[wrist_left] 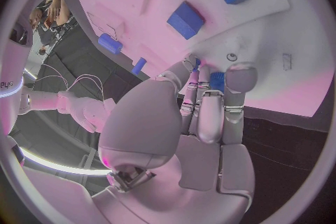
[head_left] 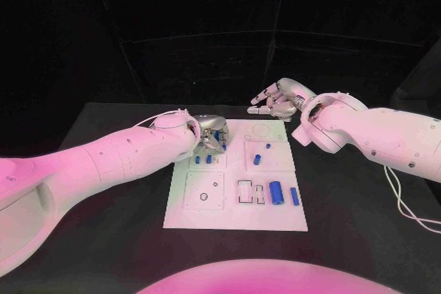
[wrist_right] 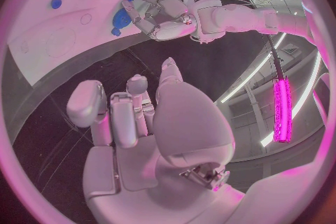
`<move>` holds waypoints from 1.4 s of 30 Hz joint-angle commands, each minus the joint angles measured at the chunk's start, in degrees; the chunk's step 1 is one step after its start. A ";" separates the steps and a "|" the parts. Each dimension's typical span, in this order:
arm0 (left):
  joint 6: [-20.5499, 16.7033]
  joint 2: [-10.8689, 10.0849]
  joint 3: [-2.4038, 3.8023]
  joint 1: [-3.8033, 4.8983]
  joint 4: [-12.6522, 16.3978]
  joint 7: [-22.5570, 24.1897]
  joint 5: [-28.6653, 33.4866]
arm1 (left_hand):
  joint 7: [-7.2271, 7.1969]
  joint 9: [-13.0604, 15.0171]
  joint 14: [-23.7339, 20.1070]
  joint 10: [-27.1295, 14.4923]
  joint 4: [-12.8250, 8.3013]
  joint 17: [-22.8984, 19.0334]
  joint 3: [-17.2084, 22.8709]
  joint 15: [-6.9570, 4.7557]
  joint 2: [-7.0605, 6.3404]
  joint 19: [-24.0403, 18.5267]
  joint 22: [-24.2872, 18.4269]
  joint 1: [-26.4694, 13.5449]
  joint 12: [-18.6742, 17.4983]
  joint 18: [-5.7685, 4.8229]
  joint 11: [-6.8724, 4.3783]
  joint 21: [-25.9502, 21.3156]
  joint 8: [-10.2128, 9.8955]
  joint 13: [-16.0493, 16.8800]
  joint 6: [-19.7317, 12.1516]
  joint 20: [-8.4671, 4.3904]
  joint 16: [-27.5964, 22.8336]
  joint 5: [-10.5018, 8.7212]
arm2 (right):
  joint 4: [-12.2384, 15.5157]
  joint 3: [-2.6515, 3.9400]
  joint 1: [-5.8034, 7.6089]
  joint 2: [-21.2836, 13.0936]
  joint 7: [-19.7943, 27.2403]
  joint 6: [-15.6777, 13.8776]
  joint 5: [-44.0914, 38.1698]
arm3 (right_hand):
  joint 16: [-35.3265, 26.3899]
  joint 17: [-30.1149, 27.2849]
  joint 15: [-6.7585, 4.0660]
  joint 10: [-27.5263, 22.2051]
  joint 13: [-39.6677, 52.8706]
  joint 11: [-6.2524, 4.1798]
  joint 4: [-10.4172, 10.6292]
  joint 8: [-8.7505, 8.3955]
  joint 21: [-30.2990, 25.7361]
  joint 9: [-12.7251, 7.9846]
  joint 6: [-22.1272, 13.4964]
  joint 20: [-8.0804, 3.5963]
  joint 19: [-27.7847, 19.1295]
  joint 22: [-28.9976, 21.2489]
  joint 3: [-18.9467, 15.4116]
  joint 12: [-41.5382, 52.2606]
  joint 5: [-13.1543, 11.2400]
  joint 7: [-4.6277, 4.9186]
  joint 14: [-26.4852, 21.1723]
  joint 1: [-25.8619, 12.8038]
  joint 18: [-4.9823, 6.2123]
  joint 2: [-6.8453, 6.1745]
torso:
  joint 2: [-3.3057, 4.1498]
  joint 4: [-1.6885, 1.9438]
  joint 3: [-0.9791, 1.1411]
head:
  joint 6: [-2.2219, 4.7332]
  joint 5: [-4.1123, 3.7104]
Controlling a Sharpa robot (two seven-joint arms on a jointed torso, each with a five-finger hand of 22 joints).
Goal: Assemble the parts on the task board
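The white task board (head_left: 234,217) lies in the middle of the black table. My left hand (head_left: 211,131) hovers over the board's far left corner and pinches a small blue part (wrist_left: 216,80) between thumb and fingertips (wrist_left: 194,67). Two short blue parts (head_left: 203,159) lie just in front of it, seen closer as blue blocks (wrist_left: 186,19). My right hand (head_left: 276,99) hangs beyond the board's far edge over bare table, fingers loosely spread, holding nothing. The right wrist view shows my left hand (wrist_right: 164,14) over the board (wrist_right: 49,50).
More blue parts rest on the board: a small one (head_left: 258,159) mid-right, a tiny one (head_left: 267,145) behind it, and a larger cylinder (head_left: 276,192) beside a slimmer one (head_left: 295,196) at the near right. Cables (head_left: 404,205) trail off my right arm.
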 commanded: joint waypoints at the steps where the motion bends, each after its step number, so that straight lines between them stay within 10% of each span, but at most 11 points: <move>1: 0.67 0.18 -0.01 -0.12 -0.06 -0.25 -0.42 | 0.06 -0.09 0.38 0.47 -0.05 -0.20 0.45 -0.29 0.08 0.30 0.43 -0.39 -0.29 -1.14 -0.06 0.64 -0.43 -0.18 0.52 -0.06 0.33 -0.22 | 0.04 0.03 0.13 0.08 0.40 -0.33 -0.13 | -0.16 0.29 0.18 -0.24 0.03 0.05 -0.08 0.33 -0.25 0.07 -0.43 0.06 -0.31 -0.04 -0.18 -0.06 0.15 0.08 2.63 0.06 0.61 0.42 | -0.01 0.01 -0.01 | -0.05 -0.02; 16: 1.36 0.71 -0.03 -0.41 -0.65 -0.98 -0.42 | -0.07 0.00 0.31 2.74 -0.83 -1.14 4.38 -0.52 0.67 0.45 2.96 -0.67 -2.11 -1.46 -0.29 2.91 -1.63 -0.74 2.23 -0.16 0.38 -0.21 | 0.00 0.03 0.13 0.18 0.40 -0.28 -0.13 | -0.16 0.29 0.18 -0.24 0.03 0.05 -0.08 0.33 -0.25 0.07 -0.43 0.06 -0.31 -0.04 -0.18 -0.06 0.15 0.08 2.63 0.06 0.61 0.42 | -0.01 0.02 -0.01 | -0.10 -0.16; 27: -5.35 -0.87 0.13 -0.56 1.40 0.53 0.57 | 0.16 0.10 0.71 6.62 -2.56 -3.02 11.16 -0.77 0.13 1.23 6.81 -1.63 -5.95 -2.05 -0.53 6.45 -3.71 -0.69 5.15 -0.53 0.19 0.31 | 0.01 0.03 0.13 0.12 0.41 -0.33 -0.13 | -0.16 0.29 0.18 -0.24 0.03 0.05 -0.08 0.33 -0.25 0.07 -0.43 0.06 -0.31 -0.04 -0.18 -0.06 0.15 0.08 2.63 0.06 0.61 0.42 | -0.11 0.09 -0.03 | 0.03 -0.24; 42: -5.99 -5.49 3.79 -0.38 7.08 1.41 4.98 | 0.38 0.10 0.69 7.37 -2.76 -3.95 12.79 -0.60 -1.38 1.12 7.46 -3.47 -7.99 -2.09 -0.31 6.85 -5.08 -0.65 5.63 -0.37 0.03 0.51 | 0.21 0.03 0.13 -0.34 0.47 -0.46 -0.13 | -0.19 0.26 0.17 -0.15 0.16 0.04 -0.13 0.35 -0.25 0.08 -0.41 0.06 -0.28 -0.02 -0.18 0.08 0.22 0.07 2.63 0.16 0.61 0.50 | -0.19 0.46 0.00 | 0.35 0.02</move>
